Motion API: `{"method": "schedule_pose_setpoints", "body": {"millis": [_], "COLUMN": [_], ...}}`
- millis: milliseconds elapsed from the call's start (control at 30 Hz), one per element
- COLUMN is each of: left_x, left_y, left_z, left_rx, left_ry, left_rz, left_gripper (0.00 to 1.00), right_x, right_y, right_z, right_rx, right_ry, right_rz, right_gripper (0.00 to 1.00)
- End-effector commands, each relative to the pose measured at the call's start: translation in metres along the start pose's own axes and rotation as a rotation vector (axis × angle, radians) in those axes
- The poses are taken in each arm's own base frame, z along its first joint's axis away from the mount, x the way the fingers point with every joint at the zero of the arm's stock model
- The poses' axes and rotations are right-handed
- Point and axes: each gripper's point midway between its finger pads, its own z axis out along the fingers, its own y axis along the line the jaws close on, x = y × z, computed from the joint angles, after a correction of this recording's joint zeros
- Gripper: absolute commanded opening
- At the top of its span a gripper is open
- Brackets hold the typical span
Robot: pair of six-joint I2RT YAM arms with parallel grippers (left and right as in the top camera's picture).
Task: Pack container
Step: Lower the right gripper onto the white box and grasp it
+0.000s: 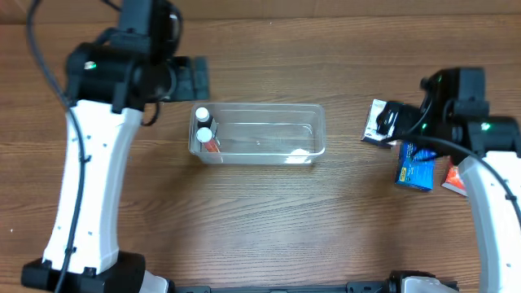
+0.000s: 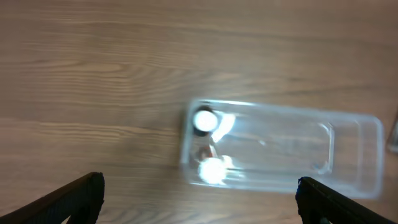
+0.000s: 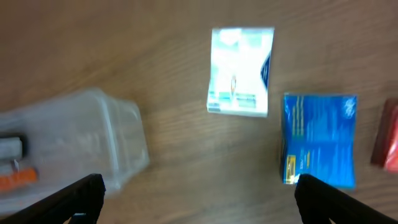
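The clear plastic container [image 1: 269, 133] sits mid-table with two small white-capped bottles [image 1: 203, 124] at its left end. It also shows in the left wrist view [image 2: 292, 146] and the right wrist view [image 3: 81, 143]. My left gripper [image 2: 199, 199] is open and empty, hovering above the table just beyond the container's left end. My right gripper [image 3: 196, 193] is open and empty, above the table by the white box. A white box [image 3: 240, 70], a blue box [image 3: 320, 138] and a red box [image 3: 388, 134] lie right of the container.
In the overhead view the white box [image 1: 376, 124], the blue box [image 1: 415, 165] and the red box [image 1: 453, 177] lie under the right arm. The table is brown wood [image 1: 269, 220].
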Motion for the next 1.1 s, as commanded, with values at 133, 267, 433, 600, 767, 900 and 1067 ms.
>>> {"method": "schedule_pose_setpoints", "body": {"millis": [133, 267, 433, 600, 767, 900, 1067], "left_x": [-0.011, -0.005, -0.003, -0.003, -0.003, -0.003, -0.003], "left_y": [0.072, 0.085, 0.085, 0.084, 0.084, 0.084, 0.084], "left_z": [-0.009, -0.007, -0.006, -0.006, -0.006, -0.006, -0.006], "left_rx": [-0.048, -0.069, -0.070, -0.070, -0.069, -0.069, -0.069], "left_ry": [-0.022, 0.004, 0.016, 0.016, 0.016, 0.016, 0.016], "left_rz": [-0.225, -0.232, -0.227, -0.227, -0.228, -0.228, -0.228], "left_gripper": [1.00, 1.00, 1.00, 1.00, 1.00, 1.00, 1.00], "right_x": [-0.067, -0.066, -0.054, -0.034, -0.017, -0.004, 0.005], "right_y": [-0.004, -0.018, -0.038, -0.056, -0.062, -0.066, -0.065], "right_z": [0.031, 0.092, 0.144, 0.184, 0.199, 0.208, 0.216], "right_rx": [0.087, 0.124, 0.205, 0.274, 0.291, 0.298, 0.282], "right_ry": [-0.006, 0.093, 0.185, 0.278, 0.337, 0.379, 0.414], "right_rz": [0.037, 0.057, 0.061, 0.059, 0.061, 0.062, 0.066], "right_gripper": [1.00, 1.00, 1.00, 1.00, 1.00, 1.00, 1.00]}}
